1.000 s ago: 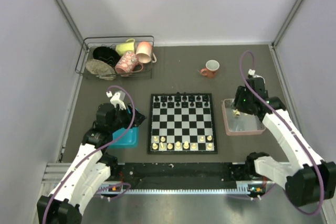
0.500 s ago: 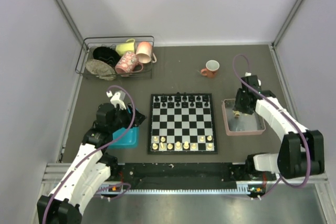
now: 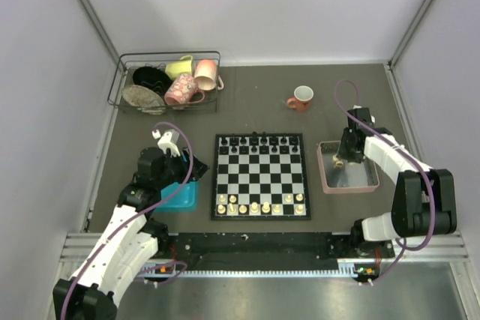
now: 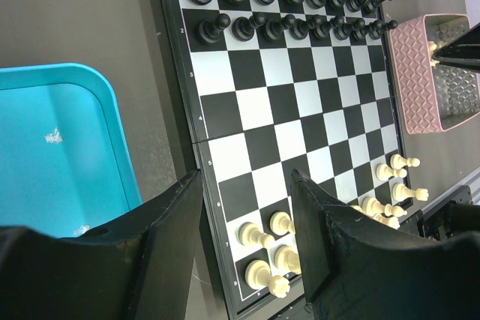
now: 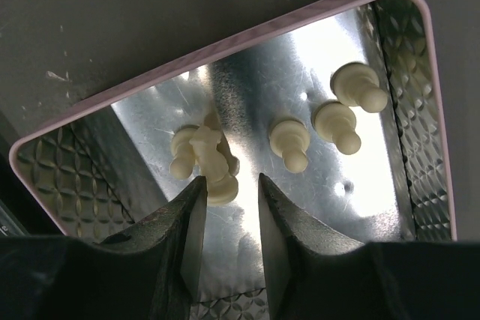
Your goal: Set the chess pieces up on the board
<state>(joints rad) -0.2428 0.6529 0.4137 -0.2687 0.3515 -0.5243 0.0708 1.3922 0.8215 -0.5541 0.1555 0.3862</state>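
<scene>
The board (image 3: 259, 176) lies flat mid-table, black pieces (image 3: 259, 140) along its far rows and several cream chess pieces (image 3: 259, 206) along its near rows. My right gripper (image 3: 343, 159) reaches down into the pink tray (image 3: 367, 181). In the right wrist view its jaws (image 5: 230, 181) stand narrowly open over the tray floor. A lying cream piece (image 5: 214, 162) rests just ahead of the left fingertip, with three more (image 5: 337, 125) to its right. My left gripper (image 3: 184, 166) hangs open beside the board's left edge (image 4: 245, 177), holding nothing.
A blue tray (image 3: 180, 196) sits left of the board, under my left arm. A wire basket (image 3: 169, 84) with mugs and dishes stands at the back left. A red mug (image 3: 301, 98) stands behind the board. Grey walls close in three sides.
My right gripper has lowered into the pink tray and its jaws have narrowed. The right elbow has swung in toward the base. The left arm has not moved.
</scene>
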